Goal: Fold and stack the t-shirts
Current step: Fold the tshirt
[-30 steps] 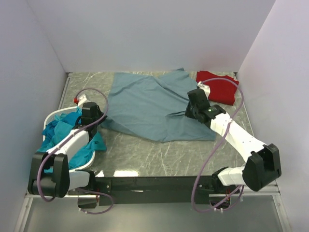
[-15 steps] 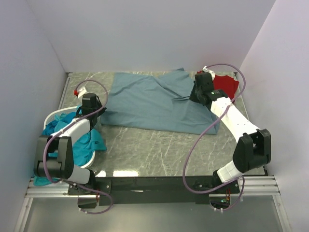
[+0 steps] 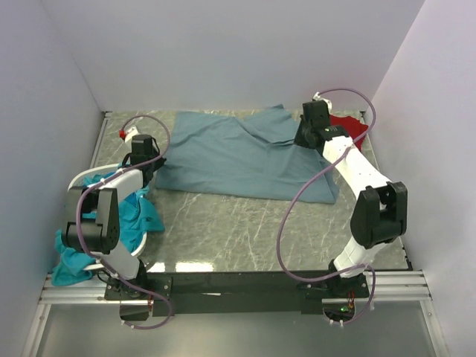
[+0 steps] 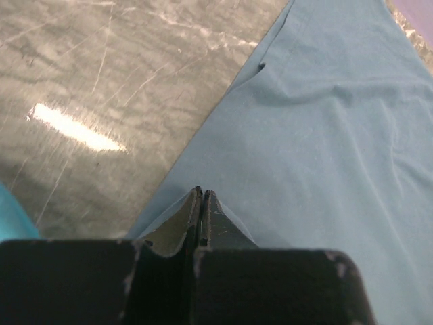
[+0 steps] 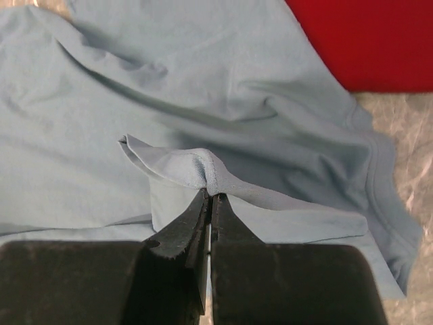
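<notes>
T-shirts lie in three places from above: one slate-blue t-shirt [image 3: 238, 160] spread mid-table, one red t-shirt [image 3: 349, 128] at the far right, and teal t-shirts [image 3: 141, 216] bunched in and over one white basket [image 3: 77, 178], too tangled to count. The left gripper [image 3: 151, 160] and right gripper [image 3: 301, 141] sit at opposite edges of the slate-blue t-shirt.

Left wrist view: the jaws are clenched at its near corner, seemingly nipping the cloth.

Right wrist view: the jaws clamp a raised fold of it.

The step looks like spreading it flat; next it needs lowering, letting go, then folding.
</notes>
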Robot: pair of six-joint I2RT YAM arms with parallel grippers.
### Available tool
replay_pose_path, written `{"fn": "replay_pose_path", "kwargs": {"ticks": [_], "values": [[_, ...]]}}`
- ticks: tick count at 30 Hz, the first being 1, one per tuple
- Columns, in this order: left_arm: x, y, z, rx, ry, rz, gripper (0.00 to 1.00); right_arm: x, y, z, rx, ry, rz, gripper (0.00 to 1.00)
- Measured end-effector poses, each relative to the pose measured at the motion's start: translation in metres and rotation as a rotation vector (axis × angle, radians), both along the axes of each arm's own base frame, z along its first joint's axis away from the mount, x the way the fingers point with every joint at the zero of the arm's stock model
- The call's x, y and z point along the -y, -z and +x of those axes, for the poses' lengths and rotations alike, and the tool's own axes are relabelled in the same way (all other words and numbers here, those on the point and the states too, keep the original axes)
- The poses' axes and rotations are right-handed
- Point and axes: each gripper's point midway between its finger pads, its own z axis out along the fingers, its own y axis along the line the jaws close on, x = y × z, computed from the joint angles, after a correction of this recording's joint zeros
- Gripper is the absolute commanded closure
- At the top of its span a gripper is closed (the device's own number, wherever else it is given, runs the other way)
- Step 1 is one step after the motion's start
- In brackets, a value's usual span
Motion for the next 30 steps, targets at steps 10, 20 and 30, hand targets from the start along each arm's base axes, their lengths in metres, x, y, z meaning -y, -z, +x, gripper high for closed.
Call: {"fn": "replay_pose_path", "kwargs": {"ticks": [10,20,30], "values": [[-0.002,0.01,0.018,-0.046,0.002,0.03,0.38,0.001,0.011,0.017,-0.032,-0.004,-0.001,0.37],[0.015,0.006,0.015,-0.047,0.027,0.091,0.01,0.009,0.01,-0.003,-0.026,-0.012,-0.008,0.3],[0.079,0.005,0.001,0.032,0.225,0.009,0.01,-0.003,0.069,-0.064,-0.136,-0.091,0.086,0.31]]}}
